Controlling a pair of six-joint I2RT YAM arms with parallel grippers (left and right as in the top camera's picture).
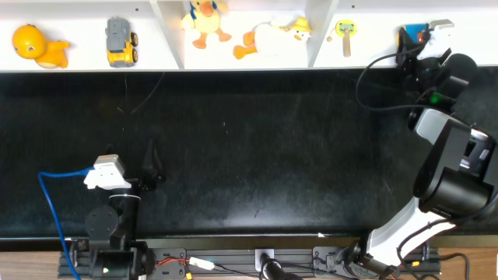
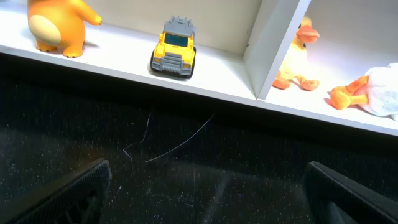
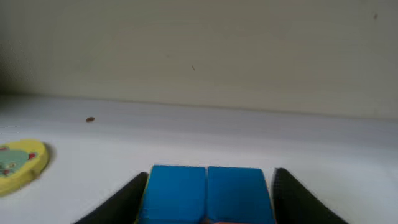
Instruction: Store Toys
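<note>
Block (image 3: 207, 190), blue, looks rigid, light and smooth-faced; right claw (image 3: 210, 200) pinches its flat sides inside the shelf's (image 3: 261, 140) right-end compartment. Left claw (image 2: 206, 173) hangs spread over the desk's (image 1: 272, 140) left side.

Pretty sure this is a robotics lab bench: black mat worktop (image 1: 249, 155), white cubby shelf (image 1: 85, 31) along 12 o'clock, left arm (image 1: 117, 218) and right arm (image 1: 451, 179) on a rail (image 1: 233, 260) at 6 o'clock, blue cable (image 1: 62, 174) trailing around 8.
</note>
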